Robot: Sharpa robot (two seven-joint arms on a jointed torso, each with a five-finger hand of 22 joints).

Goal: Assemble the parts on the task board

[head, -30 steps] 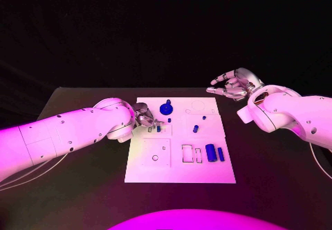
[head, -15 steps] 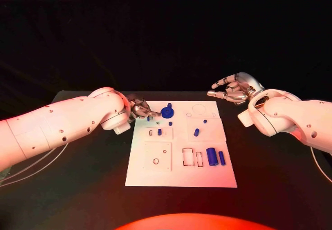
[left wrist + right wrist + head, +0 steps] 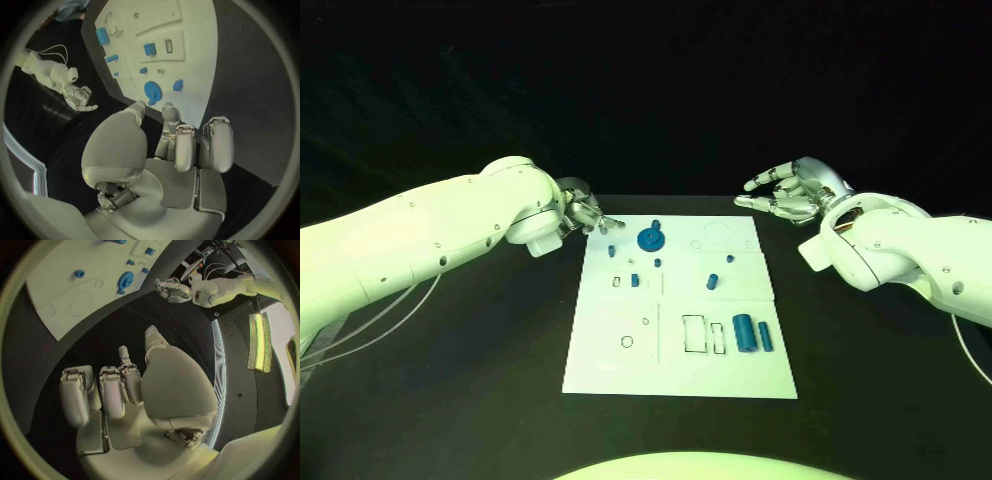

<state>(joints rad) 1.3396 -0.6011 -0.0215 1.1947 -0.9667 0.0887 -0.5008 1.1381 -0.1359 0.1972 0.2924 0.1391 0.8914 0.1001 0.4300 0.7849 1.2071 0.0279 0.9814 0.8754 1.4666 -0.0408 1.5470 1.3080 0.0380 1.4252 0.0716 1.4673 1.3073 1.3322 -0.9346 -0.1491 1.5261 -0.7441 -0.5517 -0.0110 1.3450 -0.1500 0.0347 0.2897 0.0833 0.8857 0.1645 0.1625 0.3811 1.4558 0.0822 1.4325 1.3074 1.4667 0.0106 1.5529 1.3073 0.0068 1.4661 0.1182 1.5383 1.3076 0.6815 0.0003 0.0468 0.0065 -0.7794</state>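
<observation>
Task board [image 3: 678, 340] holds blue parts [image 3: 651, 238]; both robot hands, left [image 3: 580, 216] and right [image 3: 792, 190], hover with fingers curled, holding nothing.

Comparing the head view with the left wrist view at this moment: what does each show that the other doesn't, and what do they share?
Head view alone: the task board in full, with its near bare corner. Left wrist view alone: the left hand from behind, fingers curled and apparently empty above the board's far edge. Both: the round blue gear-like part, the two larger blue blocks and the right hand off the board.
</observation>
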